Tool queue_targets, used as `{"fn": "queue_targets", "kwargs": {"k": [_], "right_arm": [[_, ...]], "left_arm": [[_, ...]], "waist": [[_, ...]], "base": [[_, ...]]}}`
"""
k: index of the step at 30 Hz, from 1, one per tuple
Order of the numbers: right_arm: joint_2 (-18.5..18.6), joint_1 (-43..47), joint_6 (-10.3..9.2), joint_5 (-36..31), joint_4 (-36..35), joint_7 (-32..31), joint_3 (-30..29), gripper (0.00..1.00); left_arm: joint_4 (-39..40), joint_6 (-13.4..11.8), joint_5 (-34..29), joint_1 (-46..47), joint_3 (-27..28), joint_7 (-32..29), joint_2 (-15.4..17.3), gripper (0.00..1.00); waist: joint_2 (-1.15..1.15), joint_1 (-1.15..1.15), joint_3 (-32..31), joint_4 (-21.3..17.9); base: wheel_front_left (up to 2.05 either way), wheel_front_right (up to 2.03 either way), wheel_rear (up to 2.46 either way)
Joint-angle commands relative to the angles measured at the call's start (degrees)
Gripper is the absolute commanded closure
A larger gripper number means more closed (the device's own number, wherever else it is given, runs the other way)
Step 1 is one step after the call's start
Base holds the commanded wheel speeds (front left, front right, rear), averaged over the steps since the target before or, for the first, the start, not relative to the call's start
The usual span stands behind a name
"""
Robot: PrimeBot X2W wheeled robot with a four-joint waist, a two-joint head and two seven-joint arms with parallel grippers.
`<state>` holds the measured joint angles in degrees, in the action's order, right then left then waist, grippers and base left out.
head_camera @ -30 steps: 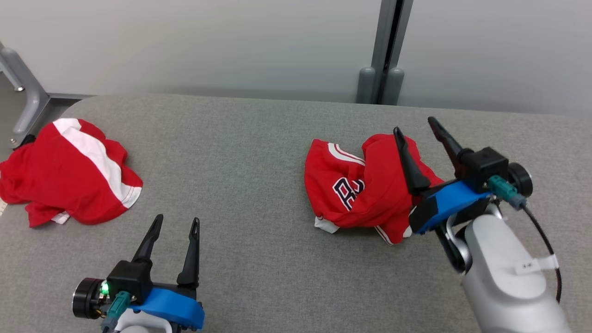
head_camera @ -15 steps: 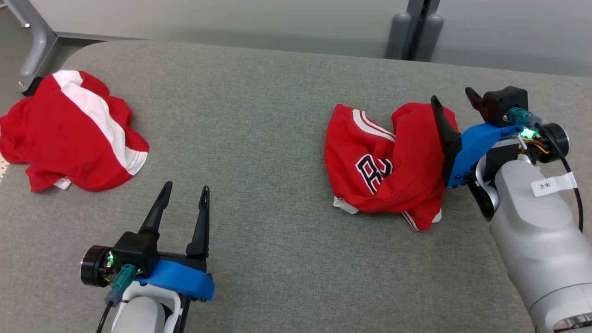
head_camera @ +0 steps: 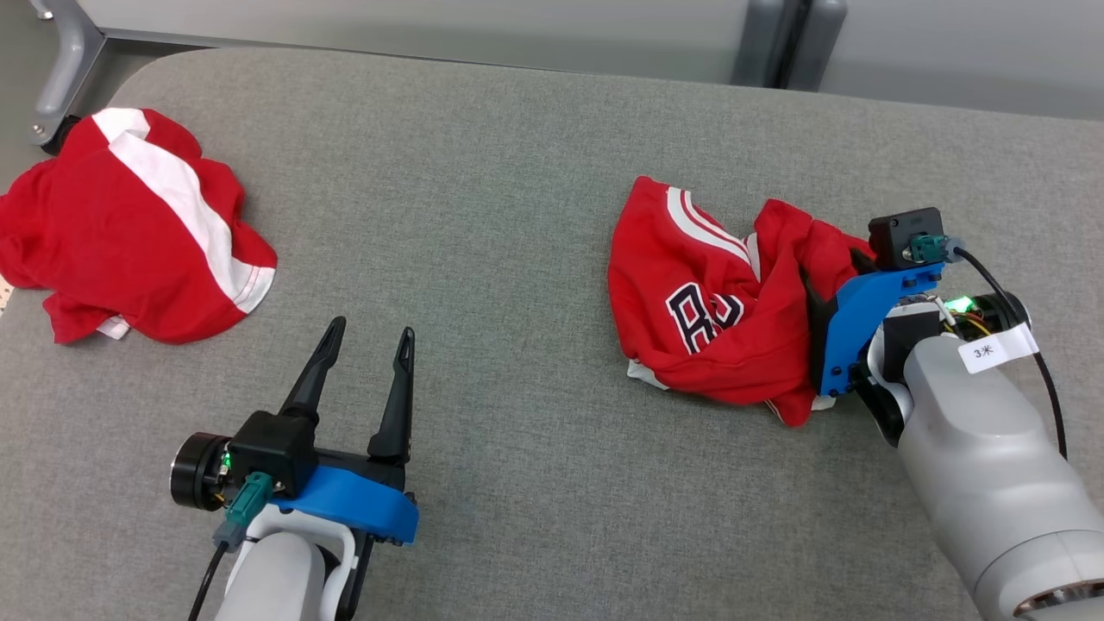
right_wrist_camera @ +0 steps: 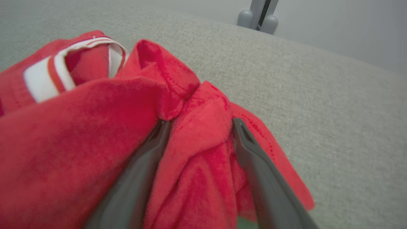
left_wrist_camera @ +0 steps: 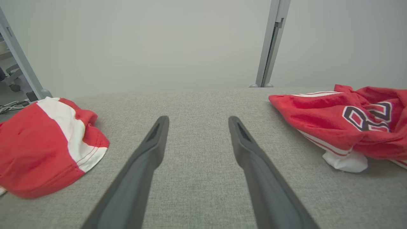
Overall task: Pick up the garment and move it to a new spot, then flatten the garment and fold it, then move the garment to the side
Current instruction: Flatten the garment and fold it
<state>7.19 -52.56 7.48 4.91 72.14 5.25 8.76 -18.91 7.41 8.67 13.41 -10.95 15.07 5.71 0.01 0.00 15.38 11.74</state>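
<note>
Since a second ago my right gripper (right_wrist_camera: pixel 200 122) has dropped into the cloth. Left to right: red-and-white shirt (head_camera: pixel 129 233) far left, untouched. Left gripper (head_camera: pixel 372 328) spread, empty. Red lettered jersey (head_camera: pixel 699 293) right of centre on the grey table (head_camera: pixel 483 172). Right gripper's jaws wide, straddling the jersey's right-hand fold, not clenched. Jersey is soft, light and limp, so pinch that bunched fold. Two garments, two grippers.

The middle of the table (head_camera: pixel 500 172) is open cloth, wide enough to pass through. A crumpled jersey (head_camera: pixel 716 302) blocks the right side, and another shirt (head_camera: pixel 112 250) blocks the far left edge.
</note>
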Motion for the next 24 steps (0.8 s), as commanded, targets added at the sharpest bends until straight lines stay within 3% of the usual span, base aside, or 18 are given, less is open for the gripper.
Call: {"fn": "queue_targets", "kwargs": {"k": [1,2,3,4,16,19,24], "right_arm": [[-0.6,1.0,0.03,1.1,0.6,-1.2,0.1,0.0],[-0.7,1.1,0.03,1.7,0.8,-1.8,0.2,0.6],[-0.9,1.1,0.03,2.1,0.9,-2.2,0.5,0.87],[-1.0,0.9,0.03,2.6,0.9,-1.7,0.8,1.0],[0.4,-2.4,0.02,2.1,-2.6,9.3,2.6,1.0],[0.0,-2.0,0.02,2.4,-5.8,10.0,2.3,1.0],[-0.3,4.8,0.02,3.0,-17.2,10.0,1.7,1.0]], "left_arm": [[-0.1,0.1,0.4,1.3,-0.1,0.2,0.1,0.0],[-0.2,0.1,0.4,1.4,-0.2,0.2,0.1,0.0],[-0.3,0.1,0.4,1.5,-0.3,0.2,0.0,0.0],[-0.3,0.1,0.5,1.5,-0.4,0.2,0.0,0.0],[-1.2,0.1,0.7,-0.2,0.4,0.2,0.0,0.0],[-1.0,0.1,0.4,-0.9,1.0,0.2,0.0,0.0],[-0.8,0.1,-0.1,-2.5,1.6,0.2,-0.2,0.0]], "waist": [[-0.01,0.0,0.2,0.2],[-0.01,0.0,0.3,0.3],[-0.01,0.0,0.4,0.4],[-0.01,0.0,0.4,0.5],[-0.01,0.0,-2.3,0.3],[-0.01,0.0,-3.8,-0.3],[-0.01,0.0,-6.4,-1.6]], "base": [[0.0,0.0,0.0],[0.0,0.0,0.0],[0.0,0.0,0.0],[0.0,0.0,0.0],[0.0,0.0,0.0],[0.0,0.0,0.0],[0.0,0.0,0.0]]}}
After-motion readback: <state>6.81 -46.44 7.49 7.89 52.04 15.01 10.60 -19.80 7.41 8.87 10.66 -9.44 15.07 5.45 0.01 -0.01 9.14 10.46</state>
